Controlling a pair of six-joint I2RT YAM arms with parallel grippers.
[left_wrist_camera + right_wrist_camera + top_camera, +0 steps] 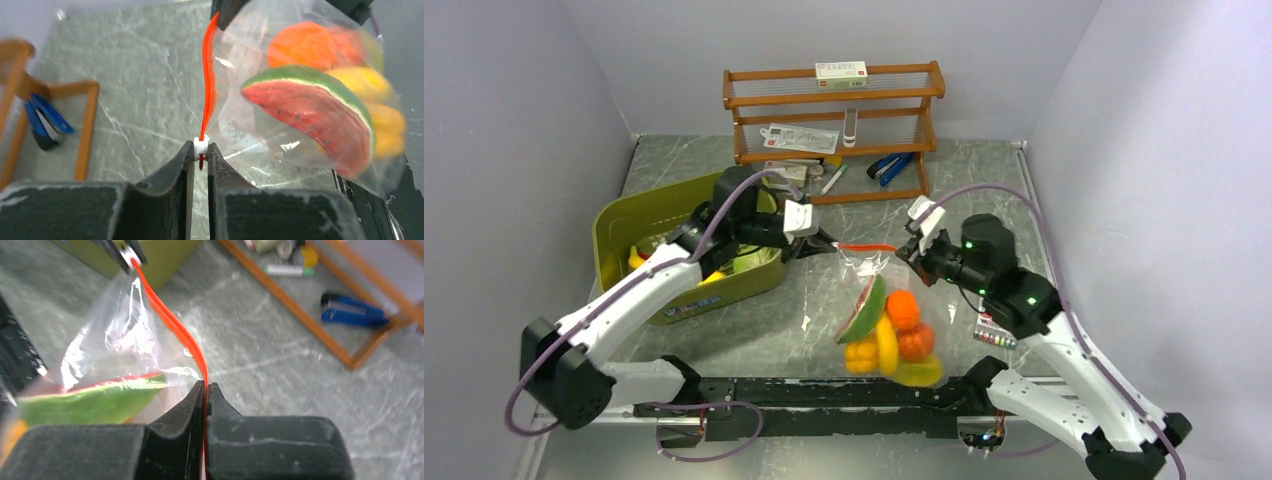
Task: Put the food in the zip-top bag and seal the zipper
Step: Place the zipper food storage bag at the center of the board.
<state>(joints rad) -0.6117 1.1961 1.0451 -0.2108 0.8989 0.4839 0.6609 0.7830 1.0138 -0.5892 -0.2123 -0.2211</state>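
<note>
Nearest the arm bases, the food (889,335) is inside the clear bag (876,275), which hangs down toward the near edge of the table (984,190). A watermelon slice (310,115), orange rounds and yellow pieces are bunched at the bag's bottom. Above them the zipper (867,246) runs along the top of the bag, stretched between the two arms. The left gripper (200,150) is clenched on the white tab (201,145) at the bag's left end, and the right gripper (205,390) is clamped on the orange-red strip at the bag's right end. Loading looks done, so the step in hand is the seal. I cannot tell whether the strip is already pressed closed along its length. The next move likely calls for both grippers to open and let go of the bag. The left wrist view shows the tab pinched between the fingers, and the right wrist view shows the strip passing between its own. The top view shows the green tub (639,215) to the left of the bag, with yellow and green pieces in it. Farther beyond the bag stand the wooden rack (834,100) and the blue stapler (890,166).
</note>
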